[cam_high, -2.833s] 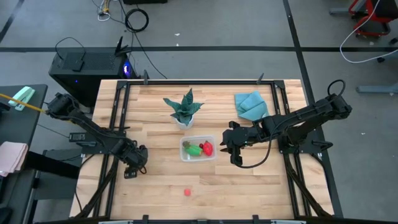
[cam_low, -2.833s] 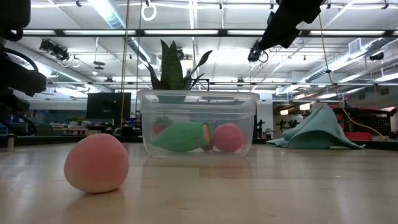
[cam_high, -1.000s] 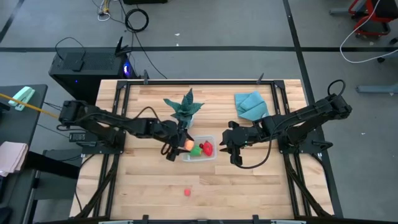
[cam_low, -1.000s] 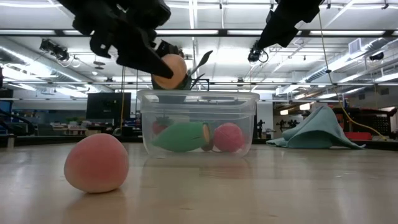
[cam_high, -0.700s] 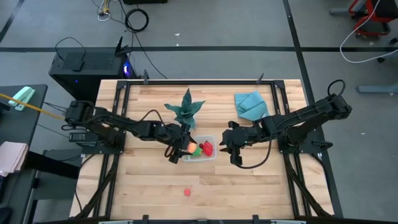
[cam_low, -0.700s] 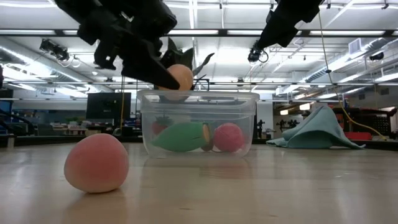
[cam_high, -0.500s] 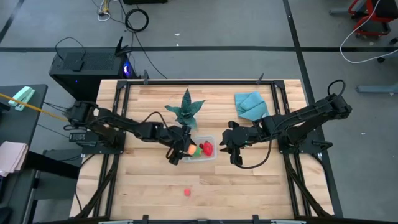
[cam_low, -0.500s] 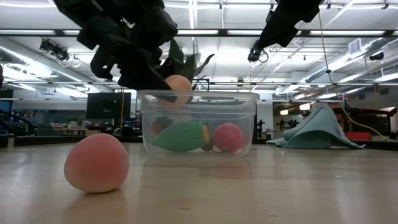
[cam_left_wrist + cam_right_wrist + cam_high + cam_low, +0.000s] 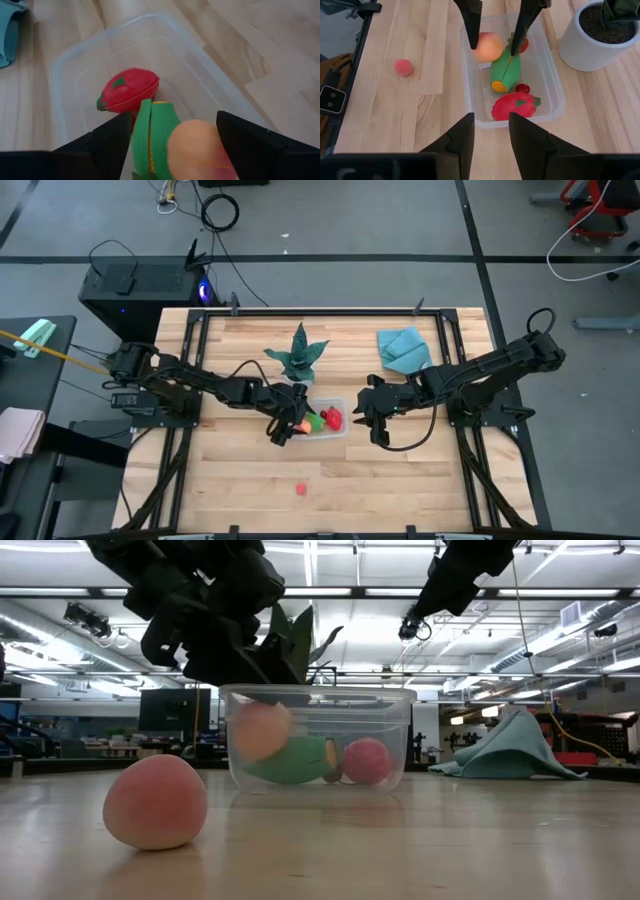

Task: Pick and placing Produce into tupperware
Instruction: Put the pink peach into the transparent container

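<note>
The tupperware [image 9: 342,430] is a clear tub at the table's middle. In it lie a green oval [image 9: 502,70] and red produce [image 9: 129,90]. An orange-yellow round fruit [image 9: 260,730] shows blurred inside the tub's left end, below my left gripper's fingertips and free of them. My left gripper [image 9: 496,25] hangs open just over that end, tilted downward. My right gripper [image 9: 375,425] hovers open, to the right of the tub and above it, with nothing between its fingers. A pink-red ball [image 9: 300,489] lies on the table nearer the front edge.
A potted spiky plant [image 9: 298,358] stands right behind the tub, close to my left arm. A blue cloth [image 9: 403,348] lies at the far right. Bare wood stretches around the loose ball toward the near edge.
My left gripper has moved across to the tub's left end with the orange-yellow fruit and let it go. The fruit has dropped from between the fingers into the tub, beside the green oval. My right arm has kept still.
</note>
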Available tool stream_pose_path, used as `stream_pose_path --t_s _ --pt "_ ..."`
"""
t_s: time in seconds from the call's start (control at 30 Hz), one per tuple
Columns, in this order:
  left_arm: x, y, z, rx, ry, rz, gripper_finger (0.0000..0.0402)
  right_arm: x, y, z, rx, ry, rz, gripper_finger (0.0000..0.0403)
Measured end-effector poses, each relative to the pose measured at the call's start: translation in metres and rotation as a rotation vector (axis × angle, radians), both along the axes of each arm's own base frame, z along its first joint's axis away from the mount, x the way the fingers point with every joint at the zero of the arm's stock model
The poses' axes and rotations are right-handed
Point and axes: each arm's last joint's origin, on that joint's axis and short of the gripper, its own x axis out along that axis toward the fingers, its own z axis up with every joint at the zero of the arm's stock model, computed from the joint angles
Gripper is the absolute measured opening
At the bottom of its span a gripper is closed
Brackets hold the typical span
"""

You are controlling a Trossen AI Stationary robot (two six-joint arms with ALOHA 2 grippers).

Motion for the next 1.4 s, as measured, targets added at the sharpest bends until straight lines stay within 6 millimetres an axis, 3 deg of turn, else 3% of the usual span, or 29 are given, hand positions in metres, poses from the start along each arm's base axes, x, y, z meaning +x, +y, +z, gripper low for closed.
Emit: stream_pose_path --t_s 0.33,0.43,0.6,0.8,0.9,1.03,1.27,1.4 --pt "-0.001 -0.005 0.009 -0.001 -0.049 -0.018 0.0299 0.000 0.000 0.000 0.000 0.000 0.000 0.0128" --pt "0.002 -0.004 0.018 -0.091 -0.027 0.052 0.0299 0.000 0.000 0.000 0.000 0.000 0.000 0.0128" --pt "0.006 -0.013 0.042 -0.101 -0.019 0.034 0.0298 0.000 0.000 -0.001 0.000 0.002 0.000 0.0128" --pt "0.011 -0.030 0.073 -0.446 0.006 -0.014 0.0298 -0.001 0.000 -0.001 0.003 0.010 -0.004 0.0128" --pt "0.010 -0.044 0.079 -0.631 0.045 -0.046 0.0298 -0.001 0.000 -0.002 0.002 0.012 -0.005 0.0128" --pt "0.002 -0.075 0.077 -0.710 0.124 -0.099 0.0298 -0.001 0.000 -0.002 0.004 0.013 -0.007 0.0128" --pt "-0.027 -0.117 0.058 -0.514 0.266 -0.028 0.0298 -0.001 0.002 -0.001 0.007 0.006 0.000 0.0128" --pt "-0.038 -0.135 0.057 -0.497 0.284 -0.043 0.0298 -0.001 0.002 -0.001 0.007 0.004 -0.001 0.0128"
